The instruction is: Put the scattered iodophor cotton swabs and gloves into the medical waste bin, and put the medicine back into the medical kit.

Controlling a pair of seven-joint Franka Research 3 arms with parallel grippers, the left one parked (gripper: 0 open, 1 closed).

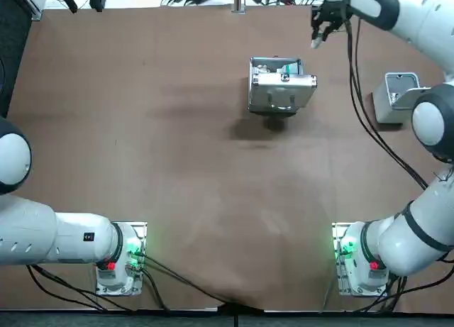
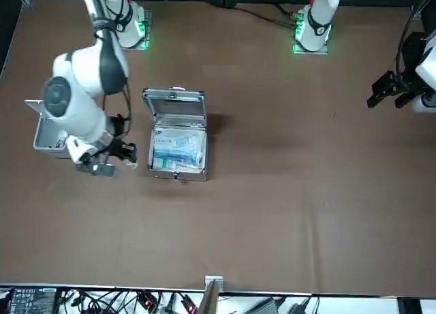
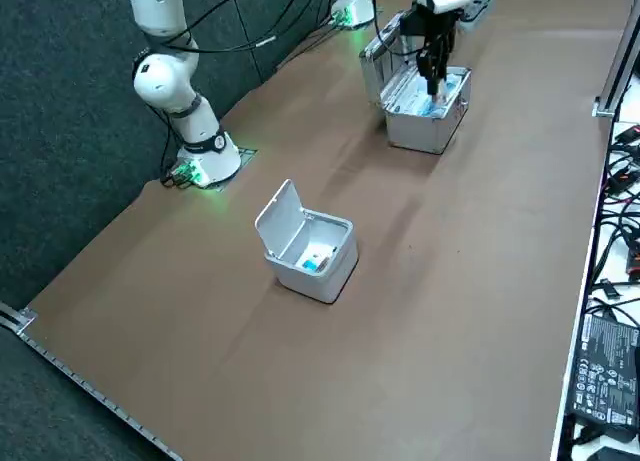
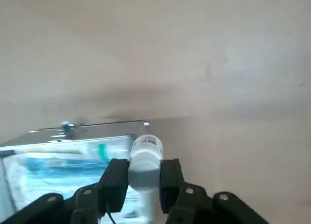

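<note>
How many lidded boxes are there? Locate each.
2. Medical kit, open, mid-table; waste bin, lid up, at the robot's right. Right pincer, beside the kit, grips a bottle. None seem hidden.

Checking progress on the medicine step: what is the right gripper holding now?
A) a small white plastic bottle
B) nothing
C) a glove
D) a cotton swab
A: in the wrist view the right gripper is shut on a small white plastic bottle, near the open silver metal case.
</note>
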